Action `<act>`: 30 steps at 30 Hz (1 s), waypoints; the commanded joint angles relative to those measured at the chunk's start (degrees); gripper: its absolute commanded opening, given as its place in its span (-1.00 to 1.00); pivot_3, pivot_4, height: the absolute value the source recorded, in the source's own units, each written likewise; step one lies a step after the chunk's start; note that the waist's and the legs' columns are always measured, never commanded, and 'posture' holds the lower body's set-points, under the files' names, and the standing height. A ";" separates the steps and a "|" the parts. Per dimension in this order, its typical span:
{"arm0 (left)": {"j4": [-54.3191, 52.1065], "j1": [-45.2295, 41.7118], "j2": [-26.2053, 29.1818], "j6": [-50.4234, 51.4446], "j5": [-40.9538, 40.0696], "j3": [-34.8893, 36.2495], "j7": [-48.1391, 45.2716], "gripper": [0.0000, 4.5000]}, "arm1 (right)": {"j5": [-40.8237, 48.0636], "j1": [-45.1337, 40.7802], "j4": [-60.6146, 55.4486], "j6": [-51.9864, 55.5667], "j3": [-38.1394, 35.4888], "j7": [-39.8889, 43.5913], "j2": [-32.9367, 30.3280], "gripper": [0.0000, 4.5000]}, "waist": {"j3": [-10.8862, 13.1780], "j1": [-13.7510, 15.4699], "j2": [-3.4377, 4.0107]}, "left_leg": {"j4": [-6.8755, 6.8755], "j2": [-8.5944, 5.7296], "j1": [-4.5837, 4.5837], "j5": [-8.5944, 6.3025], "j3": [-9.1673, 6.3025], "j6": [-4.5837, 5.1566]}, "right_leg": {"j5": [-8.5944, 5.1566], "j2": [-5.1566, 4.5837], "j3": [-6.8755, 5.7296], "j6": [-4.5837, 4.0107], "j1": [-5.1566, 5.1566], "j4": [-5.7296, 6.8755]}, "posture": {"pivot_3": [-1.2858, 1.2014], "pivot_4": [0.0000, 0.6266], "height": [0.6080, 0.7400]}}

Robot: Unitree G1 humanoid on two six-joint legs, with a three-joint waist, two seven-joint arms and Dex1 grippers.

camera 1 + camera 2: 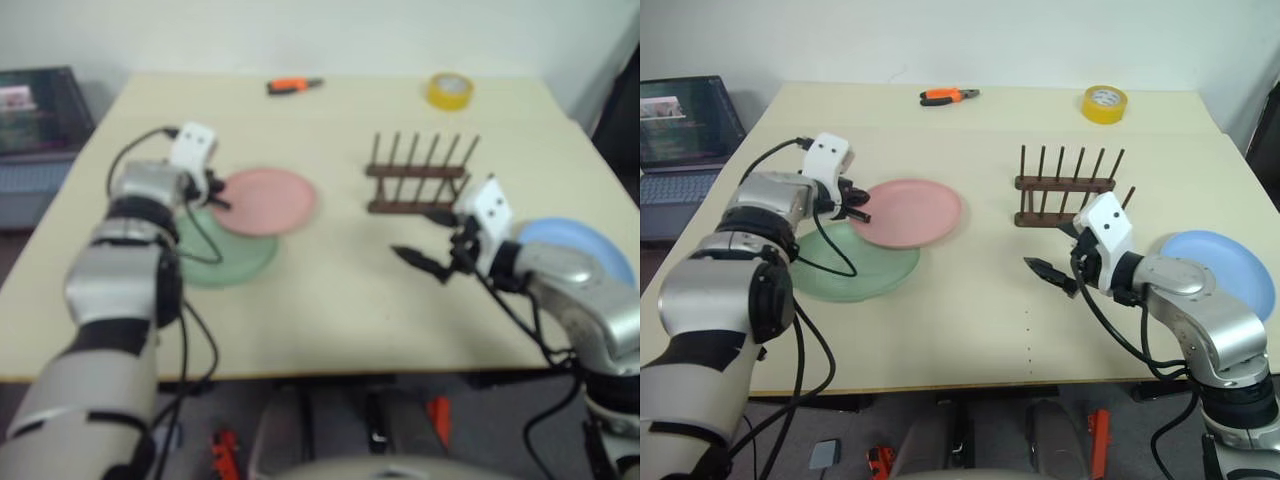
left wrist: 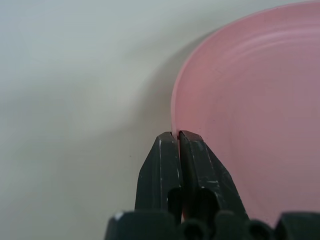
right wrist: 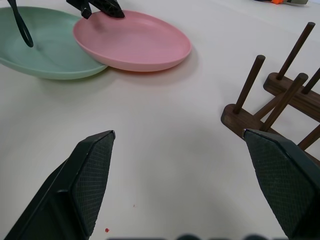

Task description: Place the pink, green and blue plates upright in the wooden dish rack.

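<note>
The pink plate (image 1: 908,212) lies on the table, its left part resting over the rim of the green plate (image 1: 855,262). My left gripper (image 2: 177,134) is shut on the pink plate's near left rim (image 1: 862,203). The wooden dish rack (image 1: 1065,188) stands empty right of centre. To the right of the rack and nearer to me, the blue plate (image 1: 1220,272) lies flat, partly behind my right arm. My right gripper (image 1: 1052,255) hovers open in front of the rack, holding nothing, its fingers (image 3: 95,170) wide apart.
Orange-and-black pliers (image 1: 948,96) and a yellow tape roll (image 1: 1105,102) lie at the table's far edge. A laptop sits off the table's left side. Bare tabletop (image 1: 980,300) stretches between the plates and the rack.
</note>
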 commanded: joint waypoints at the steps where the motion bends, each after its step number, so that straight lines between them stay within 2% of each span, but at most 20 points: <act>1: -0.01 0.10 1.17 -0.12 0.32 0.25 1.13 -0.99 | 0.51 -0.92 -1.60 -0.64 -1.52 0.07 -0.43 1.00 | 0.00 -0.01 0.00 | 0.00 0.00 0.01 0.00 0.01 0.00 | 0.00 0.00 0.00 0.00 0.00 0.02 | 0.03 -0.52 1.00; 10: -0.64 -5.17 2.19 -0.47 -2.67 3.43 -1.47 -0.99 | 3.56 -2.08 -2.40 -0.21 -3.00 1.41 0.19 1.00 | 0.00 -0.01 -0.01 | 0.03 -0.01 0.01 0.01 0.00 -0.02 | 0.00 0.02 0.00 -0.01 -0.01 0.08 | 0.03 -0.52 1.00; 20: -1.30 -10.30 4.46 -0.19 -2.78 2.78 -6.82 -0.99 | 10.19 -3.70 -4.33 0.02 -4.44 2.93 0.38 1.00 | 0.01 -0.10 -0.01 | -0.03 0.00 -0.01 0.01 -0.01 -0.02 | 0.02 0.06 -0.02 -0.03 -0.02 -0.01 | 0.03 -0.52 1.00; 23: -1.65 -12.21 5.06 -0.35 -2.73 2.54 -8.31 -0.99 | 12.21 -7.07 -4.58 0.36 -4.31 2.16 1.13 1.00 | 0.02 -0.12 -0.02 | -0.01 0.00 -0.02 0.01 0.00 -0.02 | 0.01 0.06 -0.01 -0.02 -0.03 -0.01 | 0.03 -0.52 1.00; 26: -1.98 -13.99 5.36 -0.71 -2.79 2.44 -8.59 -0.99 | 12.06 -11.10 -4.79 0.54 -2.60 1.57 1.25 1.00 | 0.02 -0.09 -0.03 | 0.00 0.00 -0.04 0.01 -0.01 -0.02 | 0.00 0.05 -0.01 -0.01 -0.05 0.01 | 0.03 -0.52 1.00; 30: -3.53 -17.59 2.87 -0.53 -3.94 2.19 -12.07 -0.99 | 0.99 -18.33 -2.58 -2.69 7.98 -0.17 0.61 1.00 | 0.02 -0.09 -0.03 | -0.02 0.00 -0.04 0.01 0.00 -0.02 | -0.01 0.05 -0.02 0.01 -0.07 -0.01 | 0.03 -0.52 1.00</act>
